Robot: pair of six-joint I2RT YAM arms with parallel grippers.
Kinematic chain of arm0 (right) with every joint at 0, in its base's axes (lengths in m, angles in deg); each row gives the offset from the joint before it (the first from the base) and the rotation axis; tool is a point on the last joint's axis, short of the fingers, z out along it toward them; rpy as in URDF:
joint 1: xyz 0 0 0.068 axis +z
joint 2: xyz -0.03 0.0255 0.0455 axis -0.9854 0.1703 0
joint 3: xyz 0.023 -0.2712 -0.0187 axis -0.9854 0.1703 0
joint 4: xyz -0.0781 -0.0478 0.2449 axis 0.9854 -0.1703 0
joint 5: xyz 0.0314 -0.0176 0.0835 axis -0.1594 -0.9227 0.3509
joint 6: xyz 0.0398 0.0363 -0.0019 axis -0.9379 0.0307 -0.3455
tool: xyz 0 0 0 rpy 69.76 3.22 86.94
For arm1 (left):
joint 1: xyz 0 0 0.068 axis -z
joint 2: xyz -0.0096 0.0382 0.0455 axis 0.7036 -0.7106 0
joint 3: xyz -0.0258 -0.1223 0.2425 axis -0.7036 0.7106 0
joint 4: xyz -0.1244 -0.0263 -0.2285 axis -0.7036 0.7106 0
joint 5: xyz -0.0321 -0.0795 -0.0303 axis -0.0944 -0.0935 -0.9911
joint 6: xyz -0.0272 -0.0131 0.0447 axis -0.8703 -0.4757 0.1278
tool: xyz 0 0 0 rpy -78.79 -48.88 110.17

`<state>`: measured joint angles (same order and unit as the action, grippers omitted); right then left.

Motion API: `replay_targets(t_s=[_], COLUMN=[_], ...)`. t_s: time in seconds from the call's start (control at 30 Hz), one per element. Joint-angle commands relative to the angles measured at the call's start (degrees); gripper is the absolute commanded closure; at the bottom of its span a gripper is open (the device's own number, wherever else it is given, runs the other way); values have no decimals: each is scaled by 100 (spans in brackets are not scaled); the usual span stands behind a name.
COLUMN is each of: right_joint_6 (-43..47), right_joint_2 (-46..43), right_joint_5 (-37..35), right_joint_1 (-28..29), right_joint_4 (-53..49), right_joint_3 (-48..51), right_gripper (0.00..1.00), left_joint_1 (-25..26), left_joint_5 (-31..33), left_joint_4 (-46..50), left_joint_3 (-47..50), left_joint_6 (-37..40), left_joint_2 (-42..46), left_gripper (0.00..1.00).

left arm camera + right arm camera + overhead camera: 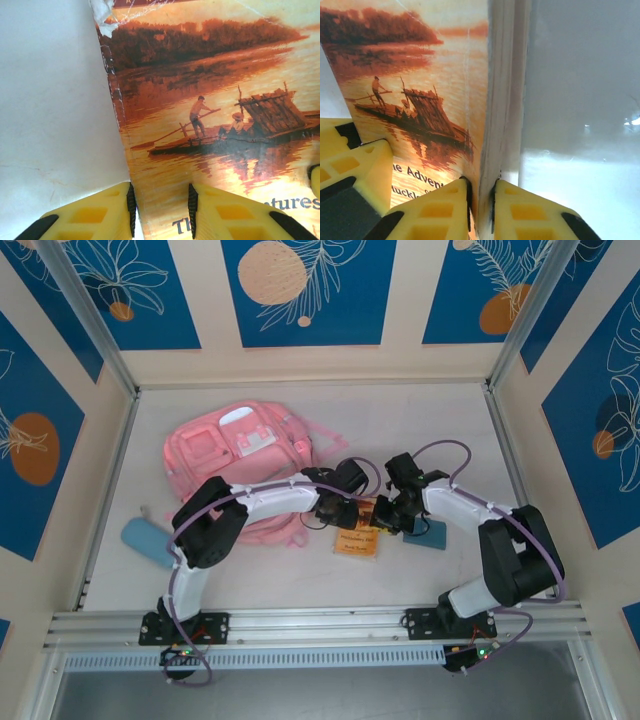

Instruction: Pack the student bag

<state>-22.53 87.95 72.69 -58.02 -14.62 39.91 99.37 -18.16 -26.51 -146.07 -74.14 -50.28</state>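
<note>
Pink fabric at the far left of the white table (430, 420): student bag (240, 445), lying flat, front pockets up, straps trailing toward the near edge, lower part crossed by the left arm. Over to the middle now, and an orange book (356, 536), raft scene on the cover, just in front of the bag's right corner, between the two wrists. Left gripper (161, 200) nose-down over the book's torn spine edge, yellow fingers apart, one above bare table, the other above the cover, clamped on nothing. Right gripper (481, 195) on the opposite side, fingers pinched tight across the page edge. Out wide left, a teal case (147, 540) beside the left arm's elbow. Second teal item (432, 535) under the right arm, just beside the book.
</note>
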Motion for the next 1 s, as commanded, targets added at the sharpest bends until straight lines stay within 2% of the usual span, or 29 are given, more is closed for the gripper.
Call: replay_targets(t_s=[0.0,0.13,0.27,0.37,0.47,0.67,0.83,0.97], right_joint_6=[-66,-7,195,336,486,693,283,-63], right_joint_2=[-95,-400,-852,-1224,-1564,-2016,-2110,-2005], right_joint_5=[458,401,627,955,1363,2597,3631,4184], right_joint_1=[39,-101,-306,-492,-677,-917,-938,-918], right_joint_4=[120,88,112,215,322,743,1553,2068], right_joint_3=[-103,-40,-56,-91,-165,-330,-292,-276], right_gripper=[93,100,100,100,100,100,100,100], left_joint_1=[30,-61,-366,-652,-958,-1498,-1746,-1852], left_joint_5=[-124,-64,6,-208,-574,-1449,-2516,-3062], left_joint_4=[6,50,100,3,-248,-952,-2083,-2964], left_joint_3=[178,164,225,436,764,1533,2249,2597], left_joint_6=[17,319,475,493,386,0,-585,-1131], left_joint_2=[-237,464,1244,1818,2430,3362,3724,3763], left_gripper=[67,62,53,48,44,22,15,14])
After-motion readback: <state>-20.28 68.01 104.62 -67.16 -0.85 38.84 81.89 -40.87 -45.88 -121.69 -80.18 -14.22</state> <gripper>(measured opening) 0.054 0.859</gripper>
